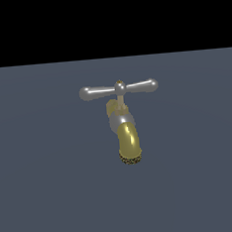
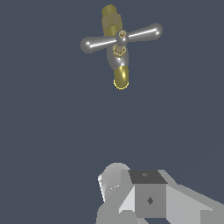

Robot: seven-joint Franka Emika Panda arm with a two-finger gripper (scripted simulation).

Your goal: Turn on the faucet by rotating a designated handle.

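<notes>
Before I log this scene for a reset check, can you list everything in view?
faucet: one, silver-grey body, standing alone on the dark blue-grey floor.
spout: one, brass-yellow, curving down to a dark mesh tip.
handle: one, shiny silver crossbar with rounded ends and a small brass knob, on top of the faucet.
claw: grey and white parts, wrist view only, apart from the faucet; fingers not clear.

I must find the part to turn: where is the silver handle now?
In the exterior view the handle lies level across the top of the faucet, near the picture's centre, above the brass spout. The gripper is apart from it.
</notes>
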